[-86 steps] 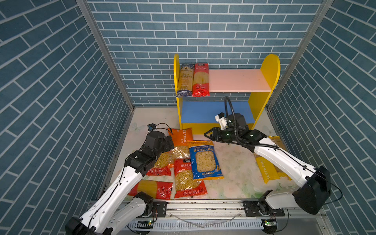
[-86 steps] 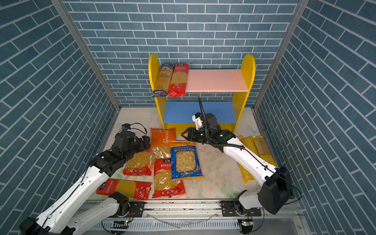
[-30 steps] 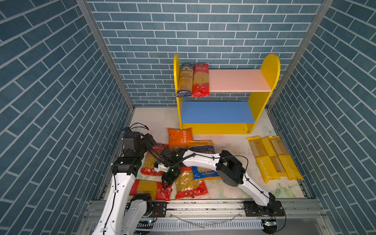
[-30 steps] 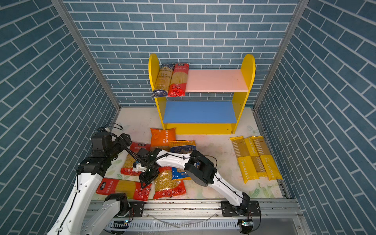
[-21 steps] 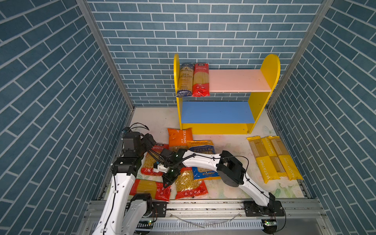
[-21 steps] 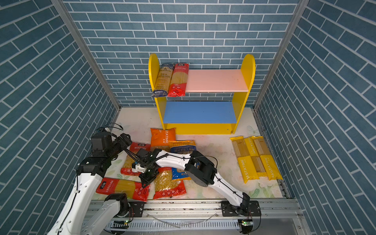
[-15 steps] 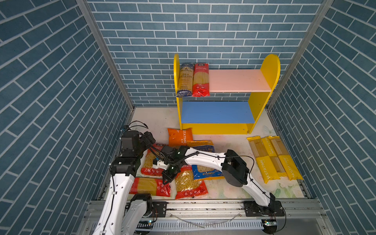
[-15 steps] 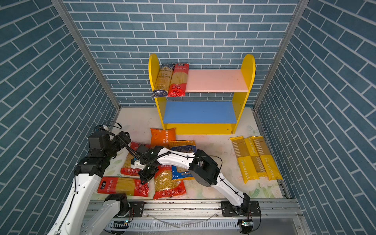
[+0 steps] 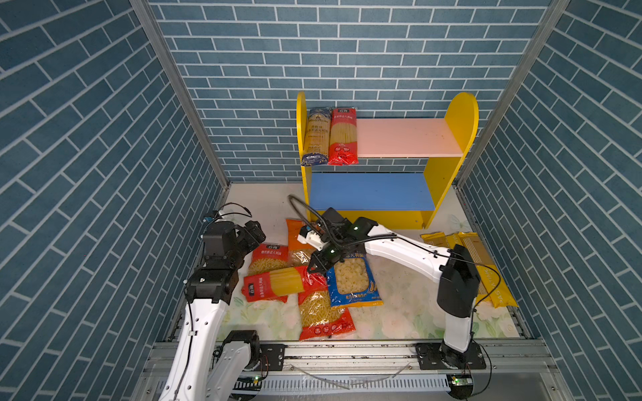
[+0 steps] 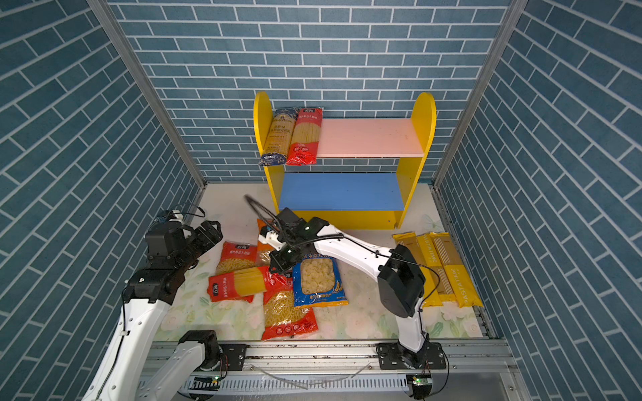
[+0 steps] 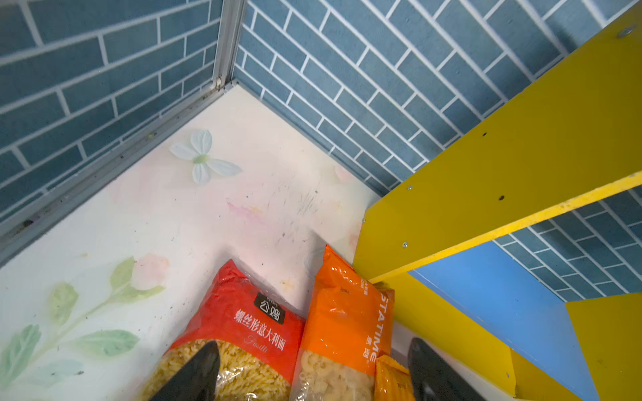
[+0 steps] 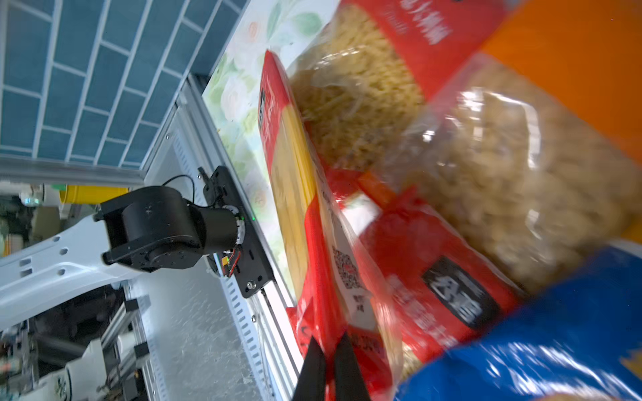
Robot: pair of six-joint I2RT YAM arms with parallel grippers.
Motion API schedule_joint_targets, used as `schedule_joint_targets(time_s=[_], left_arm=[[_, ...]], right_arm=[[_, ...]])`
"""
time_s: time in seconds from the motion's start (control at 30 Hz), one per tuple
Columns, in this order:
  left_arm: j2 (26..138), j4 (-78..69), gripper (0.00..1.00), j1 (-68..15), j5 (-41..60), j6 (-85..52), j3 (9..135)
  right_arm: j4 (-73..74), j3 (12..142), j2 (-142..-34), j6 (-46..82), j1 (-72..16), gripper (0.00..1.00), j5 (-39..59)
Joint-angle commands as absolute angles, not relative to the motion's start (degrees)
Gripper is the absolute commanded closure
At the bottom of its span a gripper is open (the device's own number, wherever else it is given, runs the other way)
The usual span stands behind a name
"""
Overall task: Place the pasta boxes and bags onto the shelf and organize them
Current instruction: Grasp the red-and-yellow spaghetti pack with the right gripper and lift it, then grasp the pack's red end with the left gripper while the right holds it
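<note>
Your shelf (image 9: 455, 139): blue pack (image 9: 315, 139), red pack (image 9: 343, 137) on pink board (image 9: 406, 139). Red spaghetti (image 9: 278, 282) across bags (image 9: 269, 257); three yellow packs (image 9: 500, 288), tabletop (image 9: 399, 312).

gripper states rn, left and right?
Left gripper: open, holding nothing.
Right gripper: closed on the end of the red spaghetti pack.

The left arm (image 9: 198, 319) rises at the lower left of the frame, and the left gripper (image 9: 255, 232) hangs with its jaws spread wide, holding nothing. The right arm (image 9: 399, 251) reaches from lower right to centre, where the right gripper (image 9: 317, 268) has its fingers (image 12: 347, 368) pinched on the end of the red spaghetti pack (image 9: 278, 283).
</note>
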State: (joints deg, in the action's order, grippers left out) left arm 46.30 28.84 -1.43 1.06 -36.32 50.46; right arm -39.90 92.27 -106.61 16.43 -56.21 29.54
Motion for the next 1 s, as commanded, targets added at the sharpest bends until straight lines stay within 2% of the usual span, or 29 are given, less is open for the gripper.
schedule_joint_targets(time_s=[0.0, 0.27, 0.37, 0.4, 0.47, 0.57, 0.73, 0.97], left_arm=[[46.87, 27.75, 0.15, -3.82, 1.91, -37.47, 48.93], [51.72, 22.46, 0.15, -14.33, -0.01, -37.88, 46.48], [53.04, 21.80, 0.15, -17.17, 0.00, -37.89, 46.12], [53.27, 21.59, 0.15, -17.95, 0.00, -37.88, 45.90], [53.60, 21.53, 0.15, -19.75, 0.15, -37.95, 45.16], [53.55, 21.62, 0.18, -22.42, 1.36, -38.46, 43.42], [53.32, 20.41, 0.23, -30.68, 0.98, -40.72, 38.91], [51.21, 19.75, 0.32, -39.63, -2.34, -47.07, 31.03]], right_arm=[[-36.58, 84.02, -98.26, 17.61, -52.19, 1.00, 25.35], [-34.15, 64.48, -85.27, 23.48, -47.07, 1.00, 23.84], [-31.09, 58.90, -82.69, 25.93, -45.31, 1.00, 28.34], [-30.43, 57.85, -82.35, 26.25, -45.07, 0.95, 29.41], [-29.04, 57.14, -82.03, 26.45, -44.82, 0.75, 31.46], [-26.34, 57.58, -83.01, 26.72, -42.76, 0.59, 36.42], [-25.36, 60.38, -88.97, 26.12, -38.71, 0.51, 40.83], [-25.15, 63.64, -97.16, 26.77, -39.03, 0.49, 44.64]])
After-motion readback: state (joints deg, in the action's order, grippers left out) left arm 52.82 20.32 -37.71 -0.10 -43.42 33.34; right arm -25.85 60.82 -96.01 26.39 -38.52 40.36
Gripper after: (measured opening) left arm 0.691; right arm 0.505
